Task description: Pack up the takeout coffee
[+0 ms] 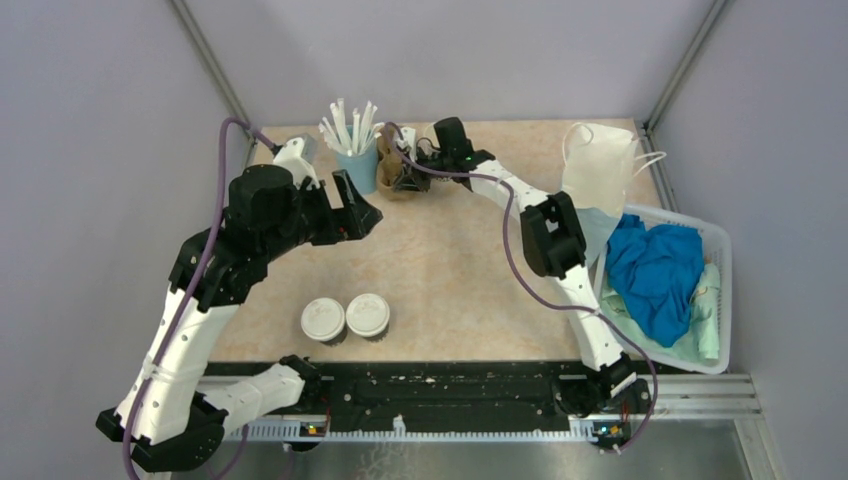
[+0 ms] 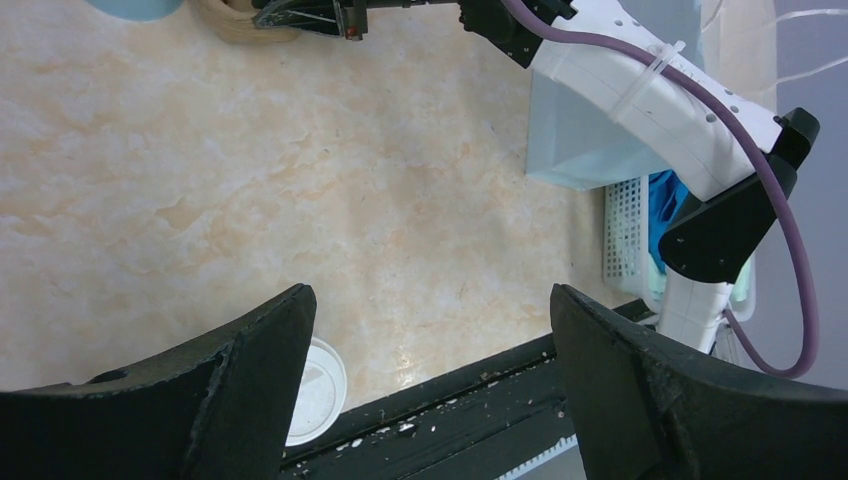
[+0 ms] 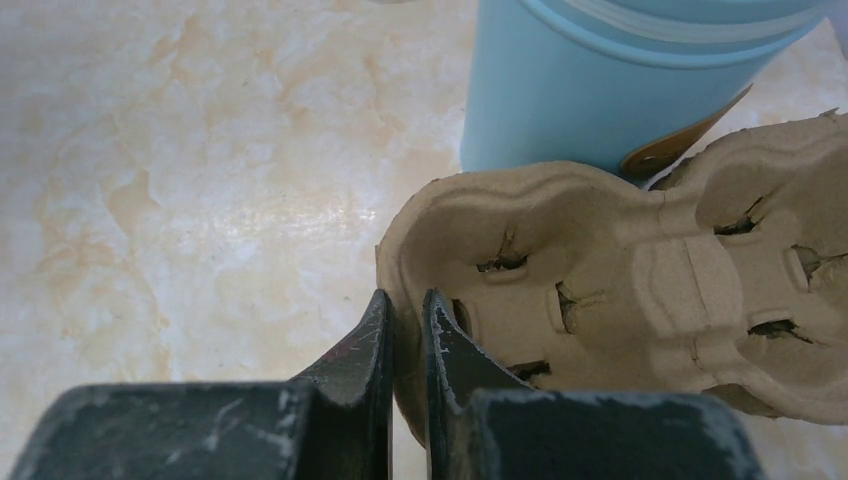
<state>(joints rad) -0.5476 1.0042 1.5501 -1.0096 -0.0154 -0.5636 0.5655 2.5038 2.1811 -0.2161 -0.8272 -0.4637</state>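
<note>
Near the front edge of the worktop (image 1: 450, 270), a little left of its middle, stand two brown takeout coffee cups, each capped with a round white lid. The left cup (image 1: 323, 320) and the right cup (image 1: 368, 315) stand upright just beside each other, with no arm touching them.

Against the far edge, left of its middle, lies a moulded cardboard cup carrier (image 3: 640, 260), its round pockets empty. A light blue cup (image 3: 600, 90) full of white straws (image 1: 350, 125) stands touching the carrier's left side.

The right arm reaches across to the far edge. The right fingers (image 3: 365, 350) are pinched almost together, with the near rim of the carrier caught between them.

The left arm hangs above the left half of the worktop, between the carrier and the coffee cups. The left fingers (image 2: 230, 400) are spread wide and hold nothing.

At the right edge, a white plastic basket (image 1: 715, 235) holds a crumpled blue cloth (image 1: 655, 265). A white bag (image 1: 600, 170) with thin handles stands at the far right corner, just behind the basket.
</note>
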